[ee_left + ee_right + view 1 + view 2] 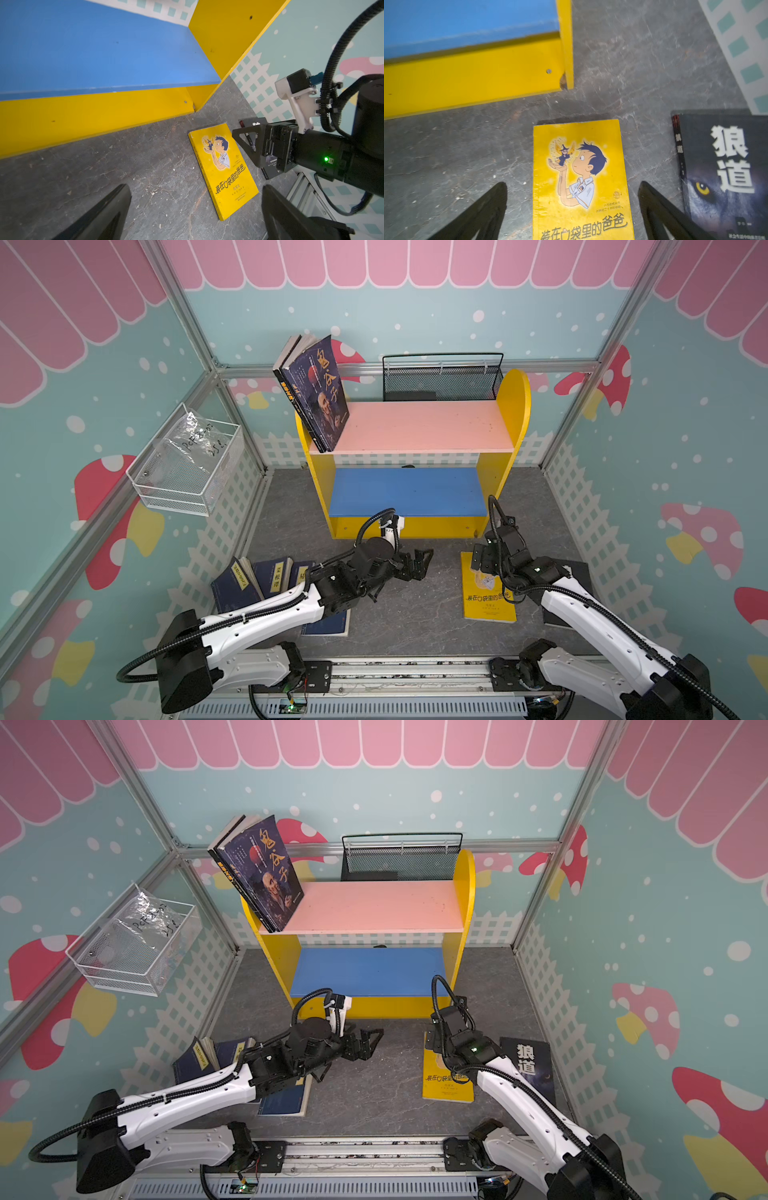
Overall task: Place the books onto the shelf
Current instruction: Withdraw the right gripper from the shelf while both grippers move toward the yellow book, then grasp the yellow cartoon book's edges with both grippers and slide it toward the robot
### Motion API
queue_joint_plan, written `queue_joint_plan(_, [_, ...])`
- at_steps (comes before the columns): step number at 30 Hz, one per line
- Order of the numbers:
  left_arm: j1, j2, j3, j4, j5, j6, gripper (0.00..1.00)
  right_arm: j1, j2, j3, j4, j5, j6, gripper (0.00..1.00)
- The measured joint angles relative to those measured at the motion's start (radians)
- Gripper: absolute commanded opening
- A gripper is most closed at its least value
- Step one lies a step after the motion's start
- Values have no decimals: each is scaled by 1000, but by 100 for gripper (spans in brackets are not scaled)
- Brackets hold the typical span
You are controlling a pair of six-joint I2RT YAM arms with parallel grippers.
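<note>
On the pink board [419, 427] of the shelf [517, 406], two books [316, 393] lean at its left end; the yellow book [489, 605], black book [530, 1067] and navy books [245, 583] lie on the counter [399, 614]. Left hand [420, 565] and right hand [573, 186] are released, empty, the right over the yellow book.

Left gripper [195, 187]: jaws spread wide above grey stone floor [124, 166]. Yellow cartoon-cover book [222, 170] flat, cover up, at 1 o'clock from gripper. Shelf [83, 116] at 11 o'clock, blue lower board [93, 52] bare; its corner near book, not touching. Right gripper [247, 145] at 2 o'clock, by book's far long edge; black book [252, 122] partly hidden behind it.
</note>
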Motion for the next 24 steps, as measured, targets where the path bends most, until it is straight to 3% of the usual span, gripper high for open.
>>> queue_joint_plan(4, [-10,92,0,30,30,-34,99,-122,50,-74,48,-78,3,100])
queue_joint_plan(12, [-30,181,11,25,66,-69,99,-257,106,-226,191,-206,-9,98])
queue_joint_plan(19, [-30,192,51,-13,82,-47,99,-280,206,-253,362,-302,-10,84])
queue_joint_plan(24, [-30,198,51,-39,86,-46,100,-254,206,-269,430,-356,-13,82])
